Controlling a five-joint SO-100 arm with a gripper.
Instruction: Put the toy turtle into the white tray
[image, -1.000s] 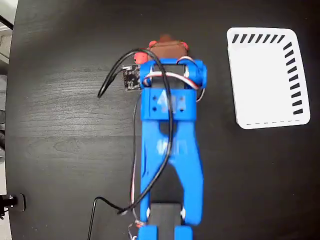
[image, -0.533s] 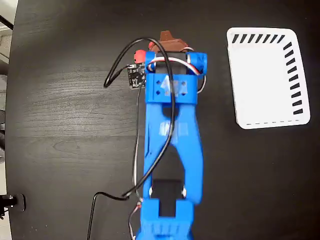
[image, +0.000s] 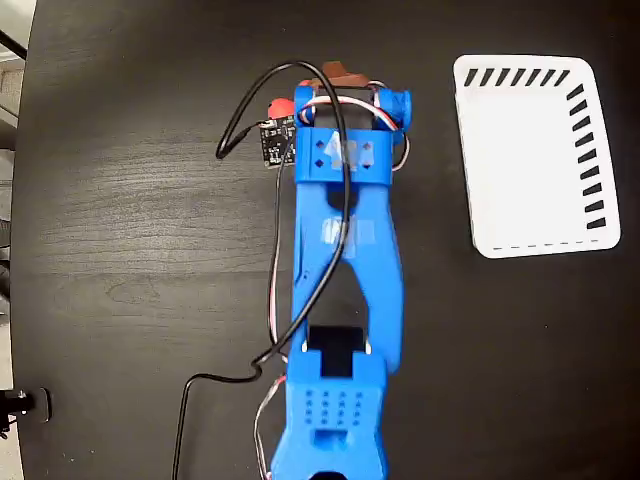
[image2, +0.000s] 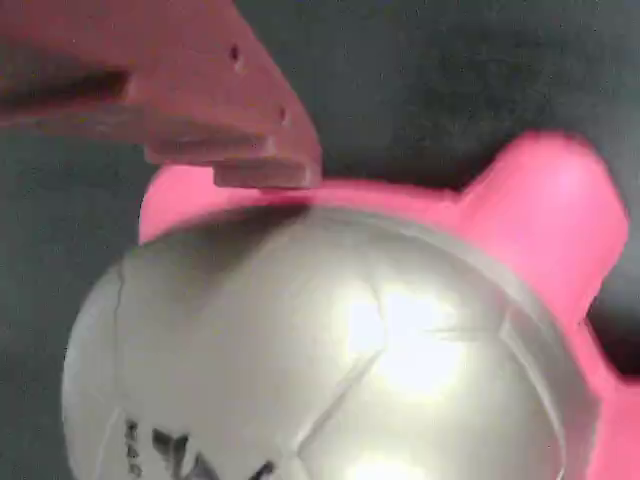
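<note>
Jaws: we cannot tell if clamped on the turtle (image2: 330, 340) | arm has reached farther forward, turtle lifted? | tray (image: 520, 160) well right

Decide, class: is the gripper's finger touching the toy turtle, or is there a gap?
Touching. In the wrist view, one reddish-brown finger rests against the toy turtle where its pink rim meets the shell, with no gap visible. The fixed view hides this under the arm.

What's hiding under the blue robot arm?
The toy turtle. From above only a bit of red peeks out beside the blue arm; its shell is covered there. The white tray holds nothing.
</note>
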